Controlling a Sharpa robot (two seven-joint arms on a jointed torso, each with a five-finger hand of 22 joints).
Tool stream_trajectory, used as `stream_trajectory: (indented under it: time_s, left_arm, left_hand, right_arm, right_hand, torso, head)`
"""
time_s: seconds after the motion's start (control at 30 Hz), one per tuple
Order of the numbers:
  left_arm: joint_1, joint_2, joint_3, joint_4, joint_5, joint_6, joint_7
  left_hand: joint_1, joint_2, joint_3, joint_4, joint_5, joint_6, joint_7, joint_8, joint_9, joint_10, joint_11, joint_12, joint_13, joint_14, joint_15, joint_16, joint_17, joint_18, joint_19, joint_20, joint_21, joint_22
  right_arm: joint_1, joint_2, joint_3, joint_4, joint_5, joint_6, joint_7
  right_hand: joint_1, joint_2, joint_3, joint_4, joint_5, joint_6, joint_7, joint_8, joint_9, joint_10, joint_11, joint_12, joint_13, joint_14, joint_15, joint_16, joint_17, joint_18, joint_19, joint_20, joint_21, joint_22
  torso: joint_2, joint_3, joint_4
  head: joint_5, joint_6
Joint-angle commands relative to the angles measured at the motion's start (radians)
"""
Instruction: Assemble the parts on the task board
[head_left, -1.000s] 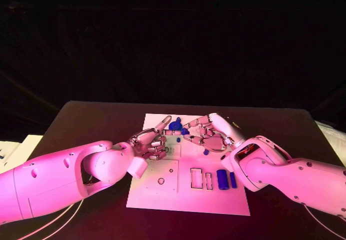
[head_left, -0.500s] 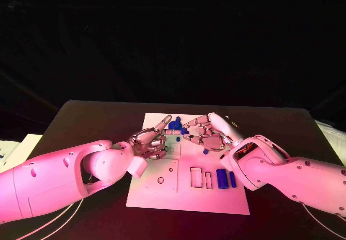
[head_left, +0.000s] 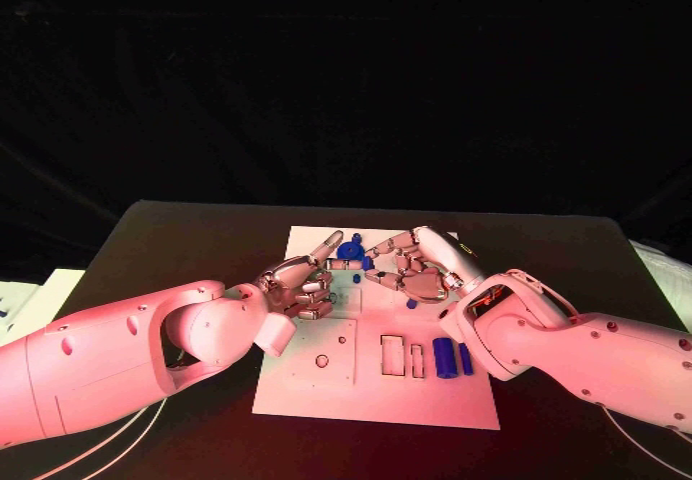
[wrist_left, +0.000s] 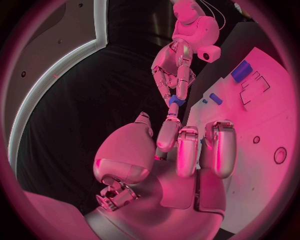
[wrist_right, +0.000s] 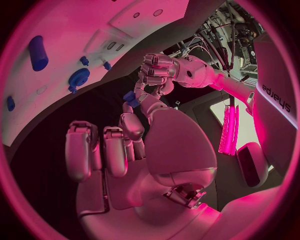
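My left hand and my right hand meet above the far half of the task board, fingertips against fingertips, and between them is one small blue part. A finger of each hand touches this part, my left finger from one side and my right fingers from the other; the other fingers of my left hand are curled in, those of my right are partly bent. My right hand pinches the part, while my left finger only presses against it. The risk is here: if my right hand lets go, the part drops on the board and may roll among the other pieces. On the board lie a round blue part and some small ones beside it, and near my right arm two long blue parts next to the empty slots.
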Motion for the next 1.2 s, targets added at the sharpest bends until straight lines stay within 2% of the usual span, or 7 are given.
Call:
stream_trajectory:
  time_s: [0.03, 1.2]
  left_arm:
    - [0.001, 0.003, 0.001, 0.005, 0.002, 0.015, 0.004]
    - [0.001, 0.006, 0.001, 0.007, -0.002, 0.017, -0.008]
  left_hand:
    - [0.011, 0.002, -0.003, -0.005, -0.007, -0.007, 0.000, -0.002, 0.000, 0.004, 0.003, 0.002, 0.001, 0.103, 0.007, 0.002, 0.263, -0.012, 0.046, 0.008, 0.003, 0.148]
    - [0.018, 0.002, -0.004, -0.008, -0.010, -0.007, 0.000, -0.002, 0.001, 0.005, 0.003, 0.002, 0.002, 0.103, 0.007, 0.002, 0.263, -0.012, 0.046, 0.008, 0.004, 0.148]
  right_arm:
    - [-0.001, 0.005, -0.001, 0.002, -0.020, 0.020, -0.008]
    - [-0.001, 0.017, 0.000, -0.005, -0.021, 0.027, -0.011]
  right_hand:
    - [-0.003, -0.008, -0.007, 0.000, -0.003, 0.007, 0.000, 0.000, 0.000, 0.000, 0.000, -0.004, -0.001, 0.089, -0.006, 0.003, 0.180, -0.017, 0.008, 0.001, 0.005, 0.023]
    - [-0.008, -0.013, -0.012, 0.001, -0.003, 0.004, 0.001, -0.003, -0.001, 0.000, 0.001, -0.004, 0.000, 0.088, -0.005, 0.003, 0.180, -0.017, 0.007, 0.002, 0.004, 0.022]
  torso:
    - [0.000, -0.0001, 0.0001]
    - [0.000, 0.0001, 0.0000]
  head:
    - [0.000, -0.001]
    - [0.000, -0.007]
